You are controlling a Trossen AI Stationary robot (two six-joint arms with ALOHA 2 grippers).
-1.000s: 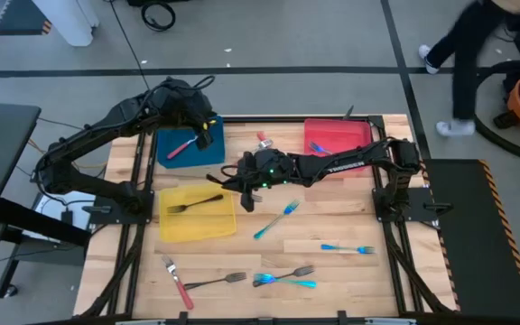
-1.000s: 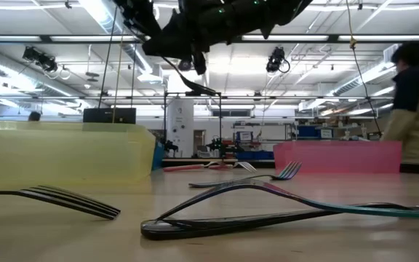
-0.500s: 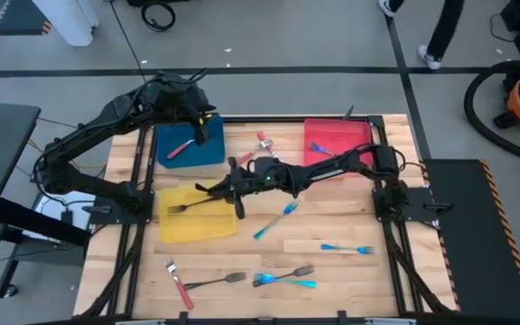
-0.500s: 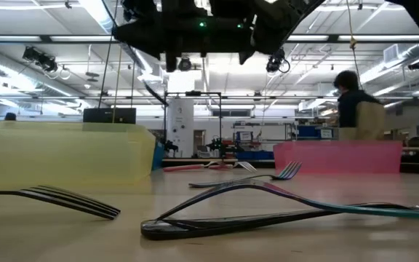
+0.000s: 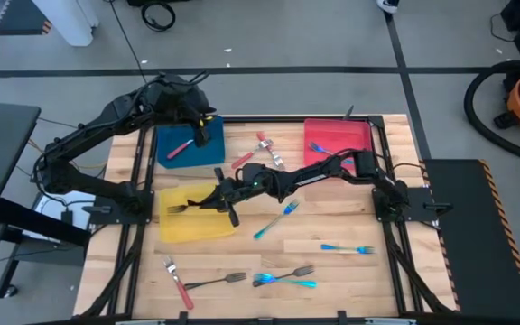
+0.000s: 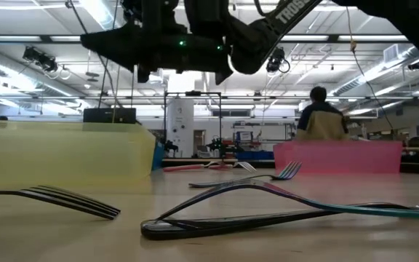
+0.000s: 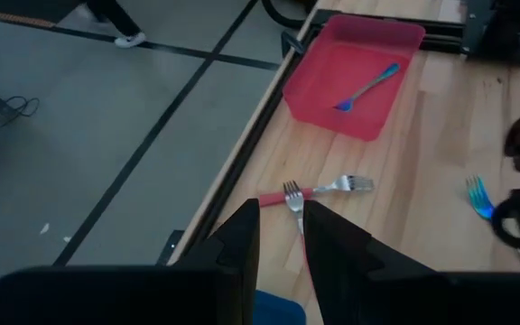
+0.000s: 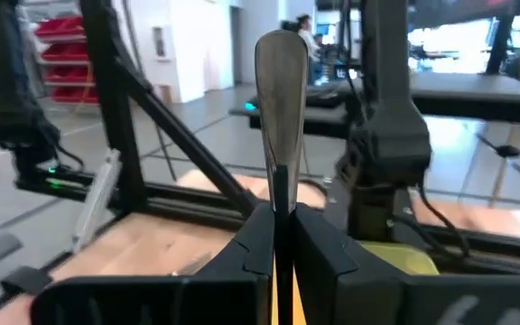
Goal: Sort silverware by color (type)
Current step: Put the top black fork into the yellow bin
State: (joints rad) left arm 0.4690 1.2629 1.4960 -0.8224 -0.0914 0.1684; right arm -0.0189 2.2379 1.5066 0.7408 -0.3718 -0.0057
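Yellow tray (image 5: 177, 227), blue tray (image 5: 208, 153), red tray (image 5: 355, 135), teal fork (image 5: 276, 219), red-handled fork (image 5: 177, 282).

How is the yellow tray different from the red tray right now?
The yellow tray holds a dark fork, while the red tray holds a blue fork. The right gripper, shut on another dark fork, hangs over the yellow tray; nothing hangs over the red tray. Both lie flat on the table, each with one fork.
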